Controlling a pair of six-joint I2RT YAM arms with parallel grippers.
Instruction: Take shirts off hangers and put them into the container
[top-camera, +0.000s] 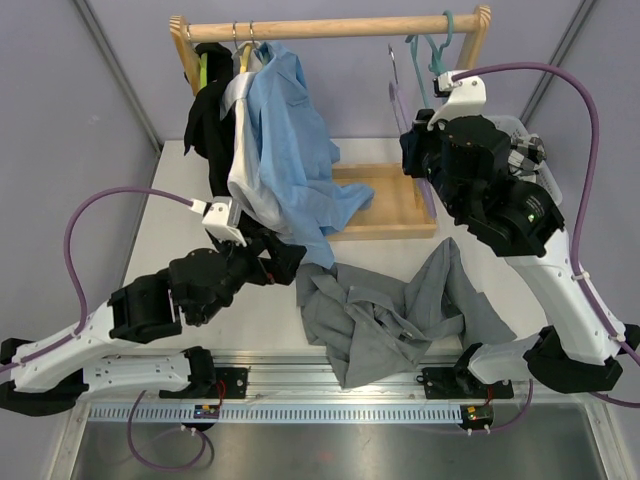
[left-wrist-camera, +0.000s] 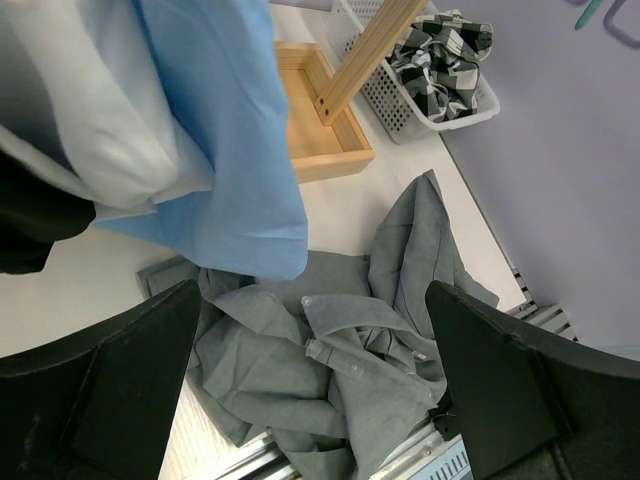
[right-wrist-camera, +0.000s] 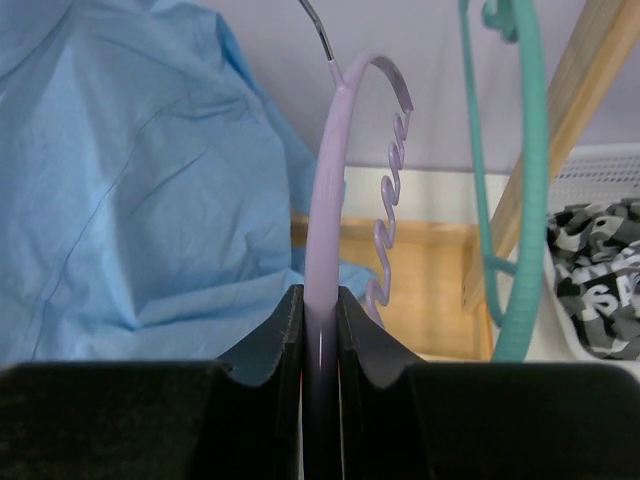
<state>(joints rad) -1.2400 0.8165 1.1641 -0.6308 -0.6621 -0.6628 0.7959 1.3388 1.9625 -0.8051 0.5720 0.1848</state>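
Your right gripper (right-wrist-camera: 320, 312) was clenched on the bare lilac hanger (right-wrist-camera: 326, 190), just beside the teal hanger (right-wrist-camera: 530, 200). Your left gripper (left-wrist-camera: 312, 375) stood fully released above the grey shirt (left-wrist-camera: 400, 290), which lay crumpled on the table (left-wrist-camera: 345, 210). The checked shirt (left-wrist-camera: 445, 60) sat in the white container (left-wrist-camera: 395, 105), and the light blue shirt (top-camera: 290, 140) hung on the rail (top-camera: 330, 27).

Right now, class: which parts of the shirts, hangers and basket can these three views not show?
Basket: overhead view, mostly hidden behind the right arm; left wrist view, top edge cuts it.
Black shirt: overhead view, largely covered by the white shirt.
Lilac hanger: right wrist view, lower end inside the right tool.
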